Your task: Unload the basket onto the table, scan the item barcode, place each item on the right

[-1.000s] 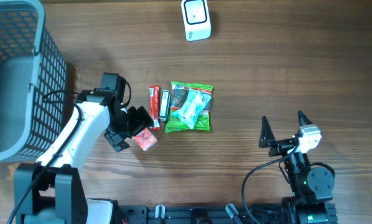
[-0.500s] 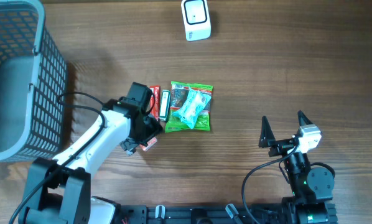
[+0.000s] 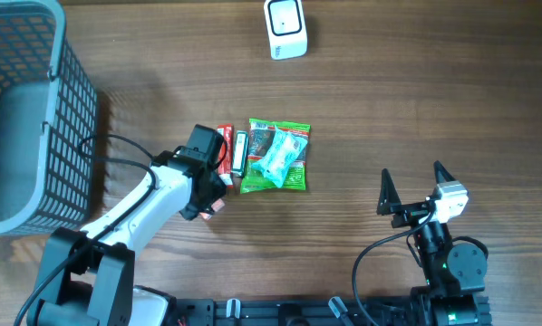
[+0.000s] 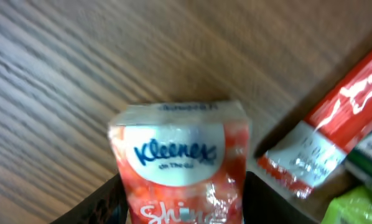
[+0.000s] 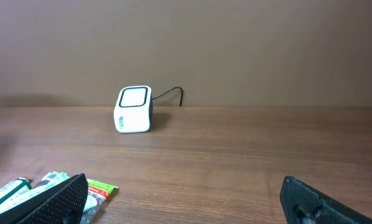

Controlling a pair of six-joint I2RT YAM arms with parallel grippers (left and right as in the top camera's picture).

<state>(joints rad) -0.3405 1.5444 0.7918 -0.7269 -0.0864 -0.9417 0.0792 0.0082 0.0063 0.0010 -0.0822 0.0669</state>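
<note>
The left gripper [image 3: 209,199] has been brought toward centre frame and is closing on the Kleenex pack [image 4: 180,168]; the right gripper [image 3: 411,170] is held wide.

**One brand name legible: Kleenex**

The red-and-white plastic tissue pack [image 4: 180,162] carries the brand "Kleenex" in blue script on a white oval. A smaller line beneath it is too blurred to read. Lower down, white script begins "Shi" and is cut off by the frame edge. Print on the red-and-white stick packet [image 4: 326,140] and the green printed sachet [image 3: 275,156] cannot be made out.
</note>
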